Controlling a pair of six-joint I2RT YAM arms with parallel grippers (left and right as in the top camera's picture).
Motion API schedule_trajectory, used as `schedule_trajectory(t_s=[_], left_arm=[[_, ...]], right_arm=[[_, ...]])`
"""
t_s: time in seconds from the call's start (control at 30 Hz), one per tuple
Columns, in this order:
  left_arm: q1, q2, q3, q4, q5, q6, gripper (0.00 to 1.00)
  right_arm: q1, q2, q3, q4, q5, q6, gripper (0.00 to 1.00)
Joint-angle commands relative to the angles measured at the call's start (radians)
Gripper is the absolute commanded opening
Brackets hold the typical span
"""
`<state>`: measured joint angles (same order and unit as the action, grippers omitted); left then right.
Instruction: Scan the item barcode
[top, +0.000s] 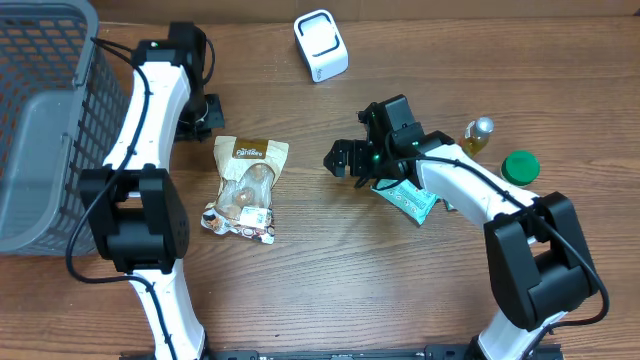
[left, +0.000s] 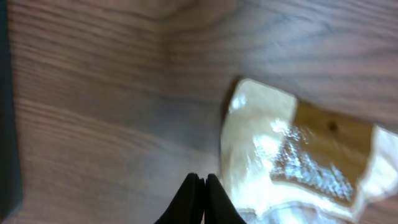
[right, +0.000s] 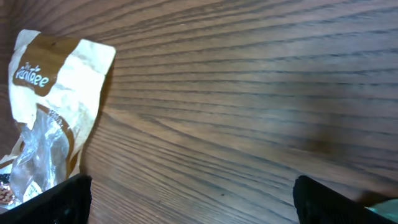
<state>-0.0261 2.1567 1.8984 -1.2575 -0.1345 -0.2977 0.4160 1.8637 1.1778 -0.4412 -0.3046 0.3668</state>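
Left gripper (top: 205, 112) has its 2 fingers (left: 189, 199) pressed together with nothing between them. In the left wrist view the tips meet over bare table (top: 330, 280), just beside the pale top edge of the snack bag (left: 292, 155). Right gripper (top: 342, 158) is spread wide and empty.

Taking the white scanner (top: 320, 45) as the mark, the snack bag lies flat, nearer the robot than the scanner and off to its left. Its long axis runs roughly toward and away from the robot, brown header end on the scanner's side. The left gripper sits farther left of the scanner than the bag, close by the header corner. The right gripper sits nearer the robot than the scanner, slightly right, apart from the bag.

The left arm looks nearer, with the bag to its right, and it would need to open before a pick.
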Motion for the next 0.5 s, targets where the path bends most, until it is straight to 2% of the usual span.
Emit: schedule_trajectory(t_s=[0.0, 0.23, 0.47], left_arm=[[-0.008, -0.023, -0.094, 0.072, -0.077, -0.051, 0.04], [-0.008, -0.022, -0.214, 0.160, -0.051, -0.049, 0.04], [-0.018, -0.021, -0.259, 0.196, 0.307, 0.160, 0.04]], right_arm=[[0.022, -0.005, 0.013, 0.010, 0.016, 0.004, 1.00], [0.028, -0.005, 0.013, 0.014, 0.017, 0.004, 1.00], [0.028, -0.005, 0.013, 0.014, 0.028, 0.004, 1.00]])
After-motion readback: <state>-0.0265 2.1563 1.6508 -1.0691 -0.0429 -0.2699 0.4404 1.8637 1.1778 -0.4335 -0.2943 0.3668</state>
